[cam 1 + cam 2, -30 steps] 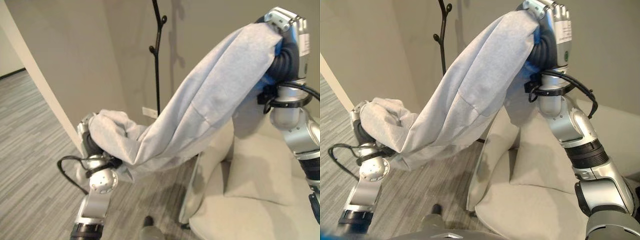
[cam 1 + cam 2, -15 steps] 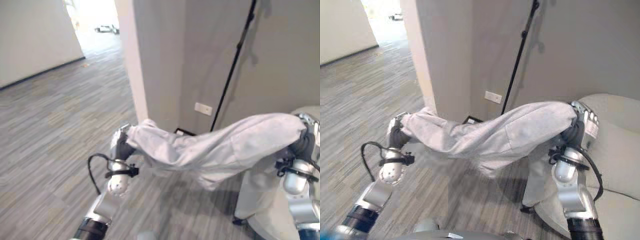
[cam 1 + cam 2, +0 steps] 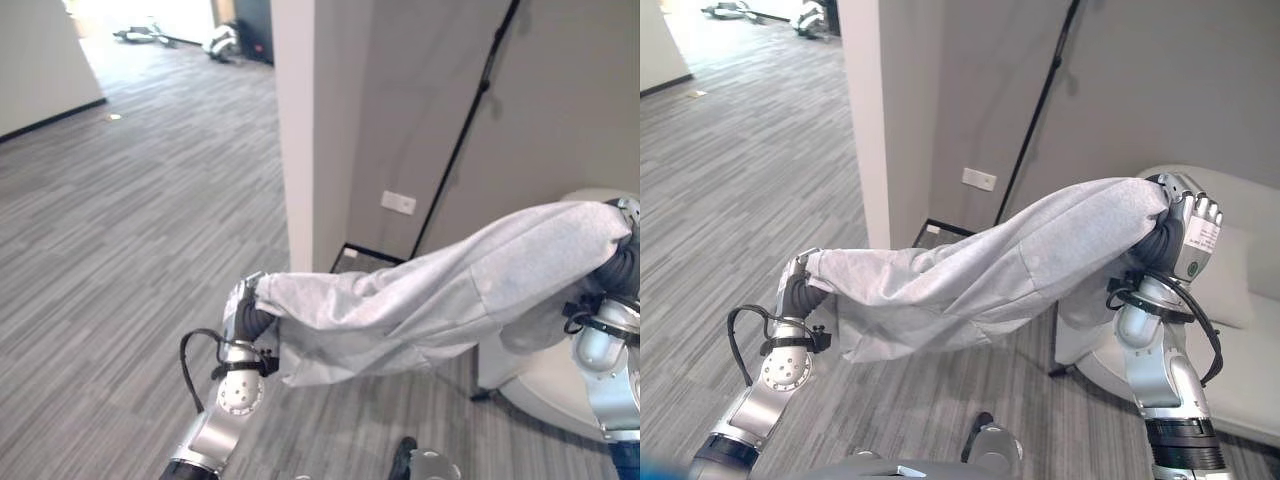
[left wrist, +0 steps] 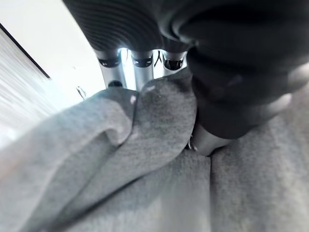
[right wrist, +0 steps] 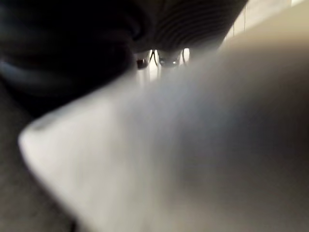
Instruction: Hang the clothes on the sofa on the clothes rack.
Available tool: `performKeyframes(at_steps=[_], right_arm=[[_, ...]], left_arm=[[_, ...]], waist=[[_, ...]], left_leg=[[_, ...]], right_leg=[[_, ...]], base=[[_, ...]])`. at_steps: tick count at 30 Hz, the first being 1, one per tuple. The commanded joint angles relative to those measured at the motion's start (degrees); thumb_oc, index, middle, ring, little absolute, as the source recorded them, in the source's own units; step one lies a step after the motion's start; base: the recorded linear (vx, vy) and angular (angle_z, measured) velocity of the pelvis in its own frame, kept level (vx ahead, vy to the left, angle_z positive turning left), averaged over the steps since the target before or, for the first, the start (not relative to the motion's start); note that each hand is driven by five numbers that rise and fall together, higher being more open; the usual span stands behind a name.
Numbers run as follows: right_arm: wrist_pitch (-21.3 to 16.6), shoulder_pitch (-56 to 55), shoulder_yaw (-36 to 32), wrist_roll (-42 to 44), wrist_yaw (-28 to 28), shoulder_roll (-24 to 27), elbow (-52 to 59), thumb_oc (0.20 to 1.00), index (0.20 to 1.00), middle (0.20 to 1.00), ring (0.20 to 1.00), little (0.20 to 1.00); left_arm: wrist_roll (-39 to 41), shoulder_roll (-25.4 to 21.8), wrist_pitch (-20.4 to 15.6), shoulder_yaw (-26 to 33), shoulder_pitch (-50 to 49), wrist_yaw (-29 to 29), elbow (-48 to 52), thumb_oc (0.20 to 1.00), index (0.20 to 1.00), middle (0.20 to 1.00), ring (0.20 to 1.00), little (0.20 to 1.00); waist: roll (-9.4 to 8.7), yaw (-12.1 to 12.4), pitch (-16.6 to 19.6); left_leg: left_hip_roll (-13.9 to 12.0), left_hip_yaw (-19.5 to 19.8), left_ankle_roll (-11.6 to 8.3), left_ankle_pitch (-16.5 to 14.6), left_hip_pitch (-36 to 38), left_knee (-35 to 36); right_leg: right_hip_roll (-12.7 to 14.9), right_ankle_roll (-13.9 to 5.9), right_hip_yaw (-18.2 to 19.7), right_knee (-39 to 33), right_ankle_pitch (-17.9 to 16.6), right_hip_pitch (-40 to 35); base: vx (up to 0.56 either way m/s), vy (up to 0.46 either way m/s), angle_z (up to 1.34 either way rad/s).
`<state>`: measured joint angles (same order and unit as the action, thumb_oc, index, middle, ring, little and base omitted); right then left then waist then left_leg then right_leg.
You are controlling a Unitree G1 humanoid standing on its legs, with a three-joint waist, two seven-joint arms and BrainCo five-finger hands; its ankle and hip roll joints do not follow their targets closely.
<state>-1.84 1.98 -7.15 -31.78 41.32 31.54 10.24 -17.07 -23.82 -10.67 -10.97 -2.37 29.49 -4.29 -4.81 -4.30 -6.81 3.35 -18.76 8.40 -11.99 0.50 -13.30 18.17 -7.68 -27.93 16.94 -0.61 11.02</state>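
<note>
A light grey garment (image 3: 990,280) hangs stretched in the air between my two hands. My left hand (image 3: 798,290) holds its lower end out over the floor, and in the left wrist view the cloth (image 4: 159,121) sits pinched between the fingers (image 4: 140,60) and the thumb. My right hand (image 3: 1185,215) grips the higher end near the sofa (image 3: 1240,330), with cloth draped over its palm. The black pole of the clothes rack (image 3: 1040,110) slants up along the wall behind the garment.
A white wall corner (image 3: 300,130) stands just left of the rack, with a wall socket (image 3: 398,203) low beside it. Grey striped carpet (image 3: 110,230) runs left into an open hallway, where some objects (image 3: 165,35) lie at the far end.
The scenery has swung right, so the camera moved. Both hands still hold the garment. My right hand has come down from its raised position, and the cloth now spans more level.
</note>
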Motion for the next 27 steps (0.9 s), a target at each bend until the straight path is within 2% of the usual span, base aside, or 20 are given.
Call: performKeyframes(at_steps=[1,2,5,9,10,12,13,14,15,16,17,20,21,23,24,25,27], right_arm=[[0.1,7.6,-1.7,-1.1,3.0,1.2,-3.6,0.200,0.200,0.200,0.200,0.200],[0.5,8.2,-1.3,-1.5,2.9,1.0,-3.5,0.200,0.200,0.200,0.200,0.200],[0.6,8.2,-0.9,-1.5,2.6,0.6,-3.2,0.200,0.200,0.200,0.200,0.200],[0.3,7.8,-1.1,-1.6,2.7,0.9,-2.1,0.200,0.200,0.200,0.200,0.200],[-0.2,7.7,-1.2,-1.6,3.0,1.1,-1.3,0.200,0.200,0.200,0.200,0.200],[-0.8,7.5,-1.6,-1.2,3.6,1.5,-0.7,0.200,0.200,0.200,0.200,0.200],[-1.2,7.6,-1.6,-0.6,3.8,1.6,-0.5,0.200,0.200,0.200,0.200,0.200],[-2.0,7.9,-1.3,0.1,4.2,1.8,-0.7,0.200,0.200,0.200,0.200,0.200],[-2.5,8.1,-1.2,0.4,4.2,2.0,-0.5,0.200,0.200,0.200,0.200,0.200],[-3.1,8.9,-0.7,0.9,4.5,2.4,-0.3,0.200,0.200,0.200,0.200,0.200],[-3.3,9.5,0.0,1.1,4.7,2.6,-0.9,0.200,0.200,0.200,0.200,0.200],[-3.6,9.7,1.3,1.8,4.0,2.5,-0.7,0.200,0.200,0.200,0.200,0.200],[-3.8,9.6,1.4,1.9,3.7,2.6,-0.5,0.200,0.200,0.200,0.200,0.200],[-4.3,9.9,2.4,2.2,3.1,2.5,-0.8,0.200,0.200,0.200,0.200,0.200],[-4.3,10.1,2.5,2.3,3.1,2.5,-1.0,0.200,0.200,0.200,0.200,0.200],[-4.7,11.0,4.0,2.6,2.6,2.4,-1.8,0.200,0.200,0.200,0.200,0.200],[-5.1,11.7,5.0,3.0,2.3,2.2,-2.4,0.200,0.200,0.200,0.200,0.200]], left_arm=[[-1.2,-1.1,-2.6,0.1,2.4,0.5,5.0,0.200,0.200,0.200,0.200,0.200],[-0.5,-0.9,-2.6,0.4,2.4,0.8,4.8,0.200,0.200,0.200,0.200,0.200],[0.0,-0.6,-2.7,0.7,2.2,0.8,4.4,0.200,0.200,0.200,0.200,0.200],[1.4,0.0,-2.6,0.7,1.1,0.6,4.1,0.200,0.200,0.200,0.200,0.200],[1.5,0.2,-2.6,0.3,1.7,0.9,3.8,0.200,0.200,0.200,0.200,0.200],[2.1,0.5,-2.7,0.1,2.5,1.4,3.8,0.200,0.200,0.200,0.200,0.200],[2.5,0.5,-2.9,-0.1,3.0,1.5,3.9,0.200,0.200,0.200,0.200,0.200],[2.5,0.2,-3.3,-0.3,3.5,1.5,4.4,0.200,0.200,0.200,0.200,0.200],[2.4,0.1,-3.5,-0.4,3.7,1.6,4.6,0.200,0.200,0.200,0.200,0.200],[2.5,-0.2,-3.9,-0.5,3.6,1.8,4.7,0.200,0.200,0.200,0.200,0.200],[2.9,0.0,-3.8,-0.5,3.3,2.2,4.7,0.200,0.200,0.200,0.200,0.200],[3.1,0.8,-3.7,-0.3,2.7,2.2,4.6,0.200,0.200,0.200,0.200,0.200],[3.1,1.1,-3.8,-0.1,2.4,2.0,4.6,0.200,0.200,0.200,0.200,0.200],[3.6,1.5,-3.8,0.1,2.2,2.2,4.6,0.200,0.200,0.200,0.200,0.200],[3.6,1.5,-3.8,0.1,2.3,2.2,4.6,0.200,0.200,0.200,0.200,0.200],[3.4,1.6,-4.0,0.4,2.4,2.8,4.4,0.200,0.200,0.200,0.200,0.200],[3.2,1.7,-4.0,0.5,2.6,3.2,4.2,0.200,0.200,0.200,0.200,0.200]], waist=[[0.95,0.9,1.5],[1.05,0.9,1.5],[0.74,1.2,2.3],[1.07,0.3,4.6],[1.68,-0.3,5.0],[2.53,-0.7,4.9],[2.82,-0.7,4.9],[3.43,-0.4,4.7],[3.72,-0.2,4.3],[3.85,0.4,3.7],[3.94,0.7,3.1],[3.55,1.7,2.4],[3.17,2.0,2.2],[2.67,3.3,1.8],[2.42,3.2,2.0],[2.28,4.6,1.5],[2.11,5.2,1.3]], left_leg=[[-6.1,0.6,-7.38,0.2,10.1,12.9],[-6.6,-0.9,-7.81,0.4,10.3,13.0],[-6.8,-1.8,-8.45,-0.3,11.2,13.0],[-9.5,-3.0,-10.11,-0.7,13.7,12.7],[-11.3,-3.3,-11.20,-0.6,14.0,11.9],[-13.4,-3.5,-12.99,0.4,13.1,8.8],[-14.4,-3.3,-13.77,1.4,12.3,6.6],[-16.4,-2.8,-15.88,5.9,10.4,0.8],[-18.2,-1.9,-17.27,8.6,8.4,-3.8],[-19.6,-0.2,-18.27,12.7,6.4,-10.5],[-20.7,0.7,-18.94,14.6,5.1,-13.8],[-20.4,1.3,-17.57,12.7,1.5,-14.1],[-19.8,0.6,-16.41,12.6,0.1,-12.6],[-17.1,2.8,-15.57,10.3,-3.9,-7.8],[-16.6,2.6,-15.33,10.5,-3.9,-7.4],[-14.3,5.8,-15.37,10.8,-7.2,-1.9],[-13.2,7.1,-15.55,12.4,-8.1,0.8]], right_leg=[[1.1,-3.75,0.2,-4.1,-5.7,-3.7],[2.6,-4.10,-0.2,-4.9,-6.8,-3.5],[1.9,-3.98,0.0,-7.8,-5.9,-5.2],[-1.4,-2.29,1.4,-7.0,-2.2,-6.0],[-2.8,-1.41,1.4,-6.9,-0.4,-6.2],[-4.7,-0.17,1.2,-8.0,0.9,-6.9],[-5.5,0.37,1.3,-9.0,1.4,-7.5],[-7.6,1.56,1.5,-11.7,2.3,-9.5],[-9.3,2.88,1.8,-13.5,2.9,-10.8],[-11.0,4.23,2.3,-15.9,3.7,-13.1],[-12.0,5.10,2.5,-17.4,4.2,-14.5],[-12.5,5.15,3.8,-20.5,4.4,-16.8],[-12.0,5.16,3.2,-20.9,3.6,-16.9],[-11.7,4.71,4.6,-21.1,3.7,-17.7],[-11.3,4.57,4.6,-21.1,3.7,-17.4],[-11.6,4.29,6.0,-21.3,4.1,-18.1],[-11.9,4.19,6.9,-21.2,4.3,-18.6]], base=[[0.06,-0.184,-0.42],[0.11,-0.178,-0.44],[0.15,-0.162,-0.51],[0.21,-0.287,-0.37],[0.18,-0.358,-0.12],[0.15,-0.343,-0.13],[0.18,-0.401,-0.30],[0.16,-0.403,-0.51],[0.22,-0.462,-0.41],[0.17,-0.347,-0.50],[0.19,-0.315,-0.52],[0.06,-0.101,-0.63],[0.05,-0.039,-0.40],[0.10,-0.027,-0.20],[0.16,-0.011,-0.05],[0.09,0.011,-0.22],[0.12,-0.011,-0.51]])
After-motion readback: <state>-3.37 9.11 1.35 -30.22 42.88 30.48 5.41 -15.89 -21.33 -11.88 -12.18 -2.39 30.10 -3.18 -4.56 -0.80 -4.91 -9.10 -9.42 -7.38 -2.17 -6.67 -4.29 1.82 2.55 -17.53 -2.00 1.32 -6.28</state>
